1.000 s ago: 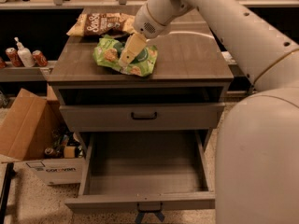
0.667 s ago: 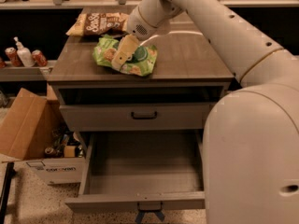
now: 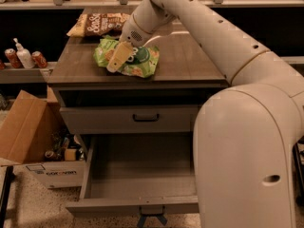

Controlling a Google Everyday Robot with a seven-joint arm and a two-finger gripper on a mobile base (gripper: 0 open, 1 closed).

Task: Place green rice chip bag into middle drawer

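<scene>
The green rice chip bag (image 3: pixel 140 61) lies flat on the wooden cabinet top (image 3: pixel 190 61), near its front edge and left of centre. My gripper (image 3: pixel 116 64) hangs from the white arm and sits low over the bag's left end, at or touching it. The middle drawer (image 3: pixel 142 175) is pulled out below, a wide grey box with a bare floor and nothing in it. It stands well below and in front of the bag.
A beige-and-brown chip bag (image 3: pixel 97 23) lies at the back left of the top. A shut drawer front with a black handle (image 3: pixel 145 118) is above the open drawer. A cardboard box (image 3: pixel 23 127) stands on the floor at left. My arm's bulk (image 3: pixel 247 151) fills the right side.
My gripper has moved left across the green bag, from its middle to its left end. The arm has swung closer to the camera. The bag has stayed in place.
</scene>
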